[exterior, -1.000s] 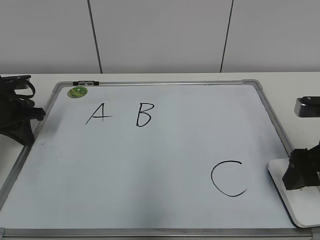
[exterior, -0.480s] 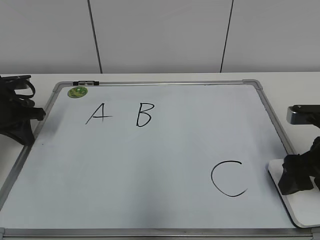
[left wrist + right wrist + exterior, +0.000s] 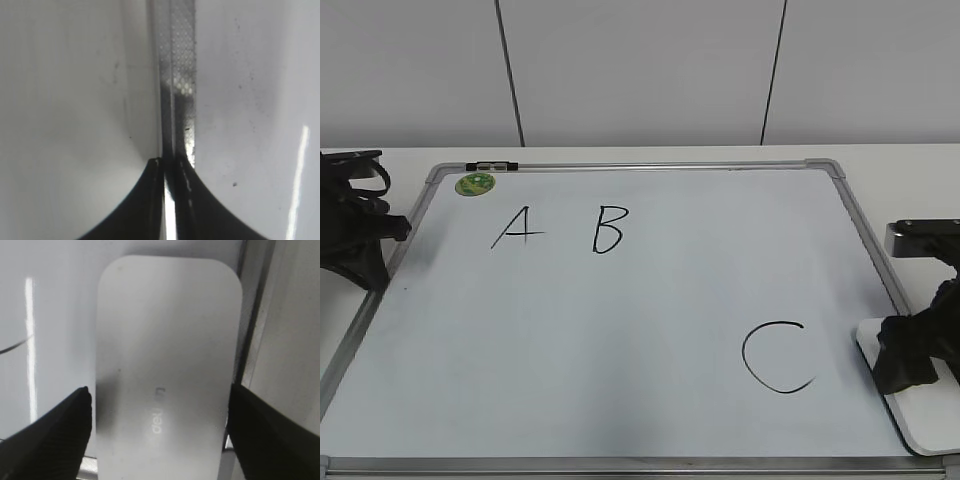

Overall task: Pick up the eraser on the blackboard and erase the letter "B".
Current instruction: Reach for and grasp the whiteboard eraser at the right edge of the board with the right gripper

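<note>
The white eraser [image 3: 926, 418] lies at the front right corner of the blackboard [image 3: 650, 320], over its frame. My right gripper [image 3: 910, 358] is open and sits low over the eraser's middle. In the right wrist view its fingers [image 3: 60, 430] flank the eraser [image 3: 165, 350], one on each long side with small gaps, and the gripper's [image 3: 160, 390] middle is over the grey lettering. The black letter "B" [image 3: 608, 229] is at the board's upper left, far from the eraser. My left gripper [image 3: 365, 250] is shut and empty [image 3: 170, 162] over the board's left frame.
A black "A" [image 3: 517, 227] stands left of the B and a larger "C" [image 3: 777, 357] is just left of the eraser. A green sticker [image 3: 475, 184] is in the board's far left corner. The silver frame [image 3: 177, 90] runs under the left gripper.
My right gripper has shifted left and down over the eraser. The left arm and the eraser have not moved.
</note>
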Motion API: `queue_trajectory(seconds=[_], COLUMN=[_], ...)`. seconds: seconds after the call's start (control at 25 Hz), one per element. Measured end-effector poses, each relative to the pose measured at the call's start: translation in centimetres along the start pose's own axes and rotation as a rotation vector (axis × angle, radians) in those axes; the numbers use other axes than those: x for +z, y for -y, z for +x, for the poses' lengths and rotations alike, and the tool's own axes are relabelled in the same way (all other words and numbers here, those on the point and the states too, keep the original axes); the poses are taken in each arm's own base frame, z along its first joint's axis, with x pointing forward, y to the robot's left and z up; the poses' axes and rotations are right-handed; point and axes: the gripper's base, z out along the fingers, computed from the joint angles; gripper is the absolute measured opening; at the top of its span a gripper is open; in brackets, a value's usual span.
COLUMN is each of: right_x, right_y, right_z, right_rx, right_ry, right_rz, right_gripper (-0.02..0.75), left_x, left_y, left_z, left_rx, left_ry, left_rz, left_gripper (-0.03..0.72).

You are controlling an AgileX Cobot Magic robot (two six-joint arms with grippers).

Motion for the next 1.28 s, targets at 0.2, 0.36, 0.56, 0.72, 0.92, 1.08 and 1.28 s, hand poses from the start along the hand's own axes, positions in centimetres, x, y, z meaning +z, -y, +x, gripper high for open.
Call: queue_trajectory(seconds=[0.2, 0.36, 0.56, 0.72, 0.92, 1.08, 1.28], right_x=[-0.3, -0.4, -0.3, -0.3, 0.3, 0.6, 1.0], right_y=[0.1, -0.6, -1.5, -1.4, -1.3, -1.3, -1.3], right_z=[-0.6, -0.9, -0.8, -0.8, -0.7, -0.7, -0.8], right_rx=[-0.012, -0.064, -0.117, -0.11, -0.091, -0.09, -0.088], right_ry=[0.019, 0.024, 0.003, -0.005, -0.029, -0.036, -0.046], right_rz=[0.007, 0.019, 0.086, 0.112, 0.111, 0.111, 0.111], right_gripper=[0.641, 0.637, 0.636, 0.636, 0.632, 0.629, 0.622], left_x=[0.0, 0.0, 0.0, 0.0, 0.0, 0.0, 0.0], left_y=[0.0, 0.0, 0.0, 0.0, 0.0, 0.0, 0.0], left_z=[0.0, 0.0, 0.0, 0.0, 0.0, 0.0, 0.0], left_rx=[0.0, 0.0, 0.0, 0.0, 0.0, 0.0, 0.0], left_ry=[0.0, 0.0, 0.0, 0.0, 0.0, 0.0, 0.0], left_rz=[0.0, 0.0, 0.0, 0.0, 0.0, 0.0, 0.0], left_gripper=[0.011, 0.011, 0.011, 0.011, 0.011, 0.011, 0.011])
